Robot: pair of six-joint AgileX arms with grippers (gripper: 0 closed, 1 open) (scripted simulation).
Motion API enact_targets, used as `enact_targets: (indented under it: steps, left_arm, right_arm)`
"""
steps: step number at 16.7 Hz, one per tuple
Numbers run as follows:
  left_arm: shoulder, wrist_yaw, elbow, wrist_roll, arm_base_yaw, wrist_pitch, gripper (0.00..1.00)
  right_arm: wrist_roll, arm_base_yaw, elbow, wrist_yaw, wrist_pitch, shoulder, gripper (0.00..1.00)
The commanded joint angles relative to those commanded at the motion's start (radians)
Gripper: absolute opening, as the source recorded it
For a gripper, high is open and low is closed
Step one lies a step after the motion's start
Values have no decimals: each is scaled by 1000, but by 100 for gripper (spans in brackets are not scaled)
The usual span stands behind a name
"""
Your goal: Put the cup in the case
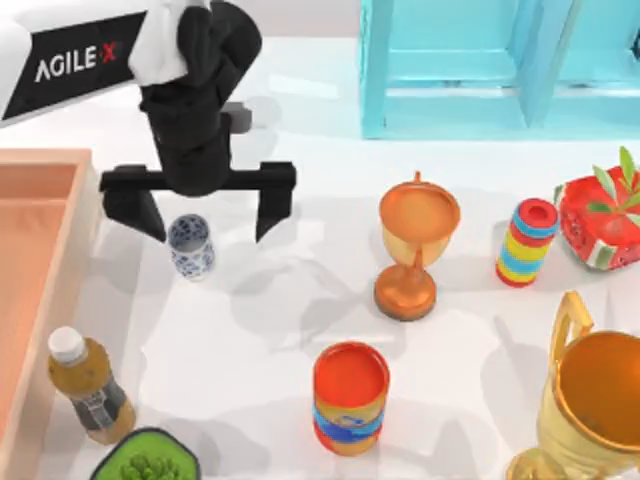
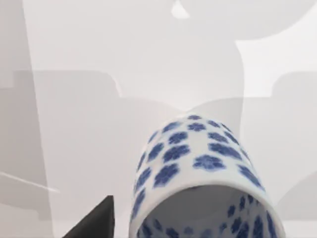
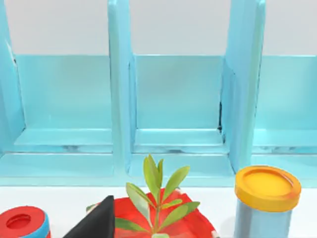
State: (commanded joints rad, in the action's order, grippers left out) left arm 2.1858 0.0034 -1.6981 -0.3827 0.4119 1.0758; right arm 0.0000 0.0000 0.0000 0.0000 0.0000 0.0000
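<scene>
The cup [image 1: 190,247], small and white with blue flowers, stands upright on the white table just right of the case [image 1: 45,158], a light-brown wooden box with a reddish floor at the left edge. My left gripper [image 1: 203,213] hangs open over the cup, one dark finger on either side of it and the cup nearer the left finger. The left wrist view looks down on the cup [image 2: 200,173] from close by, with one fingertip [image 2: 96,223] beside it and apart from it. A dark part of my right gripper [image 3: 96,223] faces the turquoise cabinet.
An orange trophy goblet [image 1: 415,245] and an orange-red can-shaped cup [image 1: 350,398] stand mid-table. A bottle [image 1: 88,385] and a green bowl [image 1: 148,460] sit front left. A striped stack [image 1: 527,242], a red planter [image 1: 600,220], a gold trophy [image 1: 590,410] and the turquoise cabinet [image 1: 500,65] fill the right.
</scene>
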Motion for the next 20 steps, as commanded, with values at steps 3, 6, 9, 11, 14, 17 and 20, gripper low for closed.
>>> enact_targets:
  steps: [3,6,9,11,14,17,20]
  left_arm:
    - [12,0,50,0,0,-53,100]
    - [12,0,50,0,0,-53,100]
    - [12,0,50,0,0,-53,77]
    - [12,0,50,0,0,-53,62]
    - [12,0,50,0,0,-53,40]
    - [12,0,50,0,0,-53,17]
    - [12,0,50,0,0,-53,0]
  right_arm:
    - [0,0,0,0,0,0,100]
    - [0,0,0,0,0,0,100]
    - [0,0,0,0,0,0,100]
    - [0,0,0,0,0,0,100]
    - [0,0,0,0,0,0,100]
    - [0,0,0,0,0,0,100]
    - [0,0,0,0,0,0,100]
